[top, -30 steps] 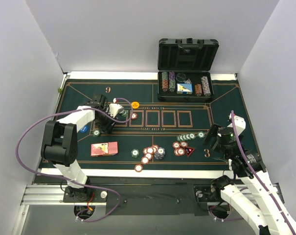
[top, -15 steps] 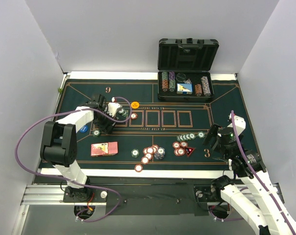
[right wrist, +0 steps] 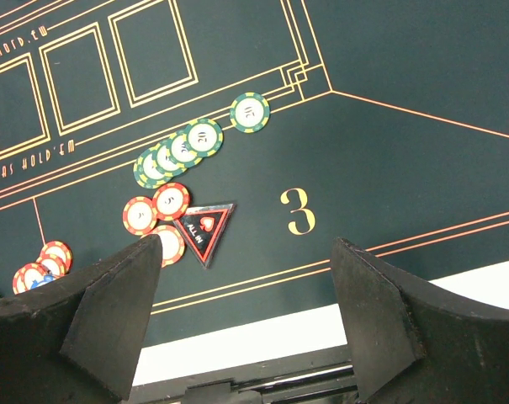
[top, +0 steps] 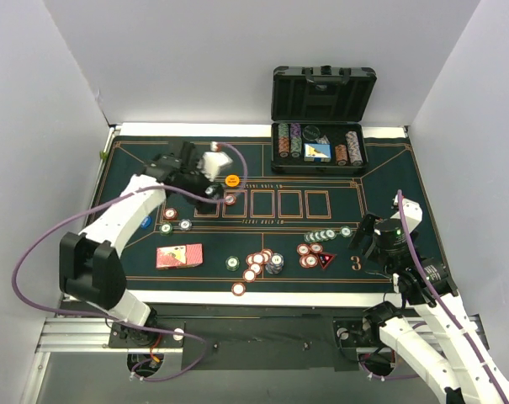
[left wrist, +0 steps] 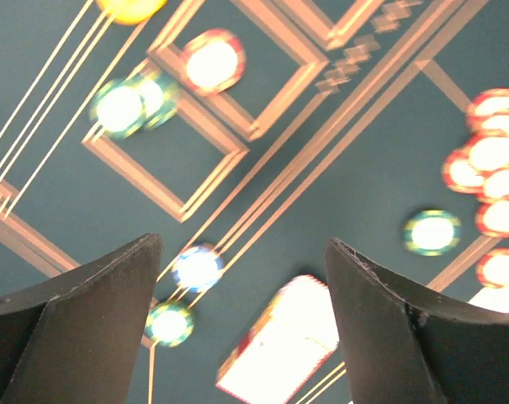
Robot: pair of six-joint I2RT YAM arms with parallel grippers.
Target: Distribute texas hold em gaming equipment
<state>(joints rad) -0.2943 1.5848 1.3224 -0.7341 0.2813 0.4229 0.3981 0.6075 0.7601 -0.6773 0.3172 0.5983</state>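
**Both grippers empty, chips partly shared out**

Both of my grippers stand spread, with nothing between the fingers. My left gripper (top: 205, 187) hangs over the far left part of the mat (top: 389, 168), near the orange button (top: 232, 179) and a red chip (top: 230, 199) that lies inside the first card box. Its wrist view is blurred, but between the jaws I see only felt with chips and the cards lying on it.

My right gripper (right wrist: 246, 244) waits above seat 3. There a row of green chips (right wrist: 180, 150), some red chips (right wrist: 157, 215) and the all-in marker (right wrist: 204, 225) are grouped close together. I judge this is one player's share, laid in front of his seat number.

The cards (top: 179, 255) lie on the left side, with a few loose chips (top: 185, 224) just beyond them, probably a second share not yet complete. A mixed pile (top: 258, 263) sits at the near middle, within reach of both arms. More chips stand racked in the case (top: 320, 109), so I believe there is much left to hand out.
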